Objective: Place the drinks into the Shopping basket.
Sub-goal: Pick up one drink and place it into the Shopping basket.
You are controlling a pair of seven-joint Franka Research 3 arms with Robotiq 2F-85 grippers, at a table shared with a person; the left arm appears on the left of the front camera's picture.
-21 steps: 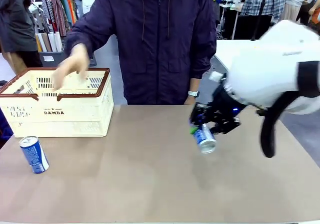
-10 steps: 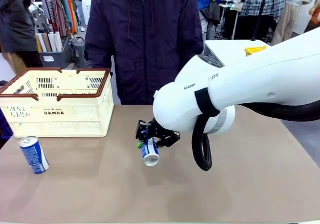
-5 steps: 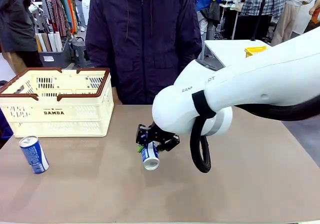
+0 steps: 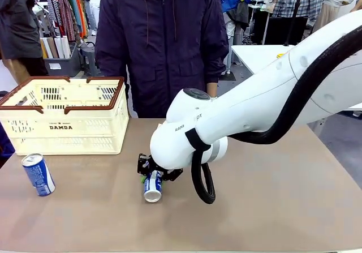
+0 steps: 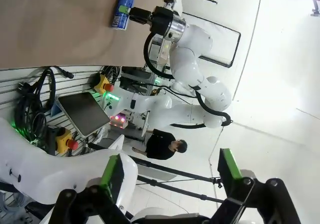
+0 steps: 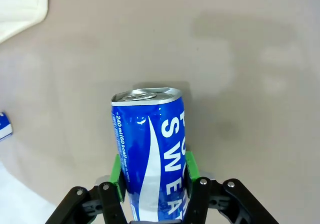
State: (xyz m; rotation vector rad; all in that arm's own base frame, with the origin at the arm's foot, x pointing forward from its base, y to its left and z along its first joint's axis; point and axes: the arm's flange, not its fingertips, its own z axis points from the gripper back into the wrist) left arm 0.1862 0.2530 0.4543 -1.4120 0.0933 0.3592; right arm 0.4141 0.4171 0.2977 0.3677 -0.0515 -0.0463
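The right gripper (image 4: 151,178) is pinched on a blue-and-white drink can (image 4: 153,189). In the right wrist view its green pads (image 6: 118,178) press both sides of the can (image 6: 150,154), whose silver top points away from the wrist, past the fingertips. The can hangs tilted, low over the brown table (image 4: 254,208); I cannot tell whether it touches.

The cream "DAMDA" shopping basket (image 4: 62,123) stands well apart from this gripper, off to its left and farther across the table. A second blue-and-white can (image 4: 38,175) stands upright on the table, also well to the gripper's left, just in front of the basket. A person in a dark jacket (image 4: 164,43) stands beyond the gripper at the far edge.

The left gripper (image 5: 170,174) has its fingers spread wide with nothing between them, and the held can (image 5: 121,9) shows far beyond its tips.
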